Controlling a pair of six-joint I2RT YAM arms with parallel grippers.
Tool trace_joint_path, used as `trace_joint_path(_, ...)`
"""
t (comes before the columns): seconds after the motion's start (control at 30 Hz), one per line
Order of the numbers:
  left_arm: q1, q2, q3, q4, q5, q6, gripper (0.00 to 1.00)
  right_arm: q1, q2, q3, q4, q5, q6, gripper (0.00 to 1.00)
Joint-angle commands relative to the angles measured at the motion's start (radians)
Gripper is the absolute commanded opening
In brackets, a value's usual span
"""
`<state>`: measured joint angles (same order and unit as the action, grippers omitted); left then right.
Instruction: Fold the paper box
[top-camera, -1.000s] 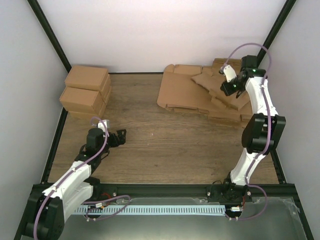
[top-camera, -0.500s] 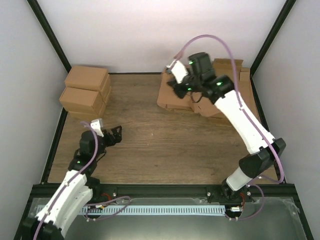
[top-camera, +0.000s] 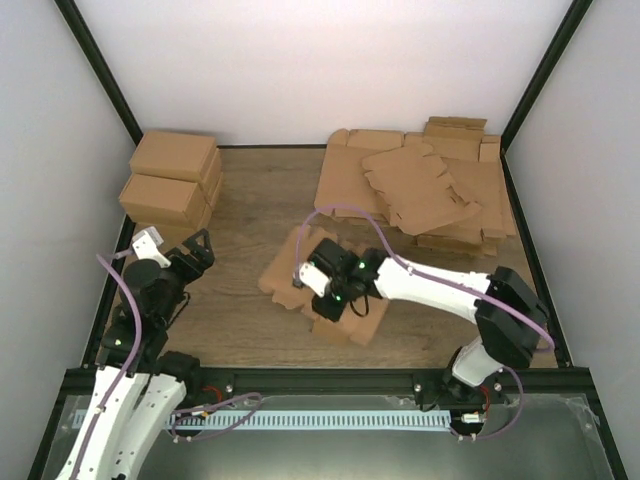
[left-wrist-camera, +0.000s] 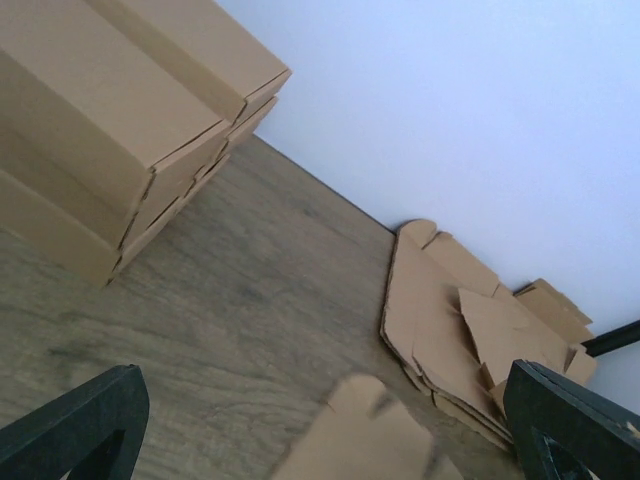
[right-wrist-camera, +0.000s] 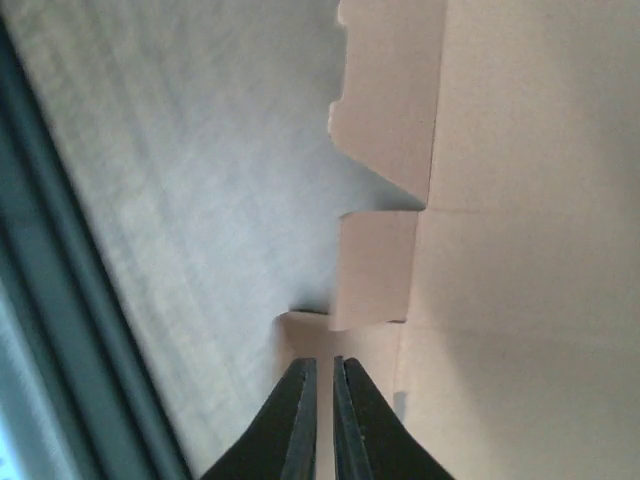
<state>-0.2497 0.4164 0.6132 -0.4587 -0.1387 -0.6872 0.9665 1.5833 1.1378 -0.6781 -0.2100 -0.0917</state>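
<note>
So the wooden desk (top-camera: 260, 190) is the biggest thing here, walled in on three sides. The messy pile of flat cardboard blanks (top-camera: 420, 190) is shoved into the far right corner and the stacked cartons (top-camera: 172, 180) sit in the far left one. There's bare wood between them and down the middle. The paper box (top-camera: 283, 265) hangs unfolded from the right gripper, just above the desk near the front edge, well apart from both piles. Only the top view gives that whole layout. The left wrist view shows the cartons side-on, plus a blurry bit of the paper box at the bottom. The right wrist view gets the notched flaps up close, right by the dark frame rail (right-wrist-camera: 80, 330). The right fingers (right-wrist-camera: 292, 415) are all but closed at a flap's edge, pinching it. The left fingers (left-wrist-camera: 85, 415) are spread wide, holding nothing, above open desk near the cartons.
</note>
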Motion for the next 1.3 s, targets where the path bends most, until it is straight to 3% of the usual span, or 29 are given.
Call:
trace_joint_path(0.0,-0.003,0.018,0.057,-0.135,-0.031,-0.017,1.00,0.051,-0.163,-0.082,0.147,-0.164,0.063,0.11)
trace_joint_path(0.13,-0.003,0.024,0.054,-0.131,-0.006,-0.022,1.00,0.056,-0.195,-0.099,0.134,-0.267,0.056,0.33)
trace_joint_path(0.37,-0.003,0.117,-0.022,-0.058,0.157,-0.016,1.00,0.025,-0.326,-0.120,0.211,-0.097,0.188,0.67)
trace_joint_path(0.53,-0.003,0.262,-0.058,0.058,0.349,0.046,1.00,-0.071,-0.399,-0.194,0.180,0.028,0.391,0.71)
trace_joint_path(0.73,-0.010,0.517,-0.088,0.214,0.573,0.098,1.00,-0.111,-0.490,-0.297,0.015,0.231,0.659,0.52)
trace_joint_path(0.87,-0.079,0.707,-0.062,0.256,0.563,0.116,1.00,-0.116,-0.553,-0.367,-0.094,0.267,0.829,0.50)
trace_joint_path(0.97,-0.167,0.791,-0.033,0.271,0.503,0.123,1.00,-0.117,-0.616,-0.436,-0.140,0.248,0.962,0.55)
trace_joint_path(1.03,-0.198,0.830,-0.020,0.281,0.472,0.119,1.00,-0.117,-0.667,-0.480,-0.159,0.244,1.070,0.65)
trace_joint_path(1.1,-0.210,0.858,-0.013,0.291,0.452,0.114,1.00,-0.119,-0.699,-0.525,-0.171,0.247,1.159,0.67)
trace_joint_path(1.2,-0.218,0.882,-0.012,0.311,0.443,0.110,1.00,-0.118,-0.714,-0.561,-0.184,0.246,1.233,0.67)
trace_joint_path(1.27,-0.223,0.890,-0.014,0.325,0.443,0.115,1.00,-0.119,-0.717,-0.577,-0.175,0.241,1.245,0.77)
